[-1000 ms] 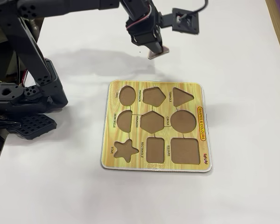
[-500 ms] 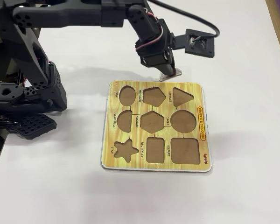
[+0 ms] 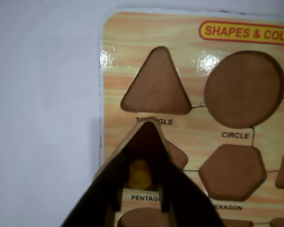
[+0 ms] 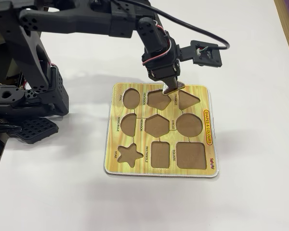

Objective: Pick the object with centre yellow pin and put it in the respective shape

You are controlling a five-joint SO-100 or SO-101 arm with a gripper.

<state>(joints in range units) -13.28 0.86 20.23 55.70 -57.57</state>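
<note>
My gripper [image 3: 140, 182] is shut on the yellow pin [image 3: 139, 174] of a flat, triangular-looking piece [image 3: 147, 139]. In the wrist view the piece's rounded tip points up, just below the triangle hole [image 3: 157, 85], and it covers most of the pentagon hole [image 3: 178, 154]. In the fixed view the gripper [image 4: 170, 87] holds the piece [image 4: 174, 88] low over the far edge of the wooden shape board [image 4: 135, 122], between the pentagon hole [image 4: 159, 99] and the triangle hole [image 4: 187, 99]. I cannot tell whether the piece touches the board.
The board [image 3: 113, 71] has brown holes for circle [image 3: 244, 88], hexagon [image 3: 233, 171], oval, semicircle, rectangle and square. The star [image 4: 129, 155] slot is empty. The arm's black base [image 4: 29, 96] stands at the left. A white table [image 4: 250, 57] surrounds the board.
</note>
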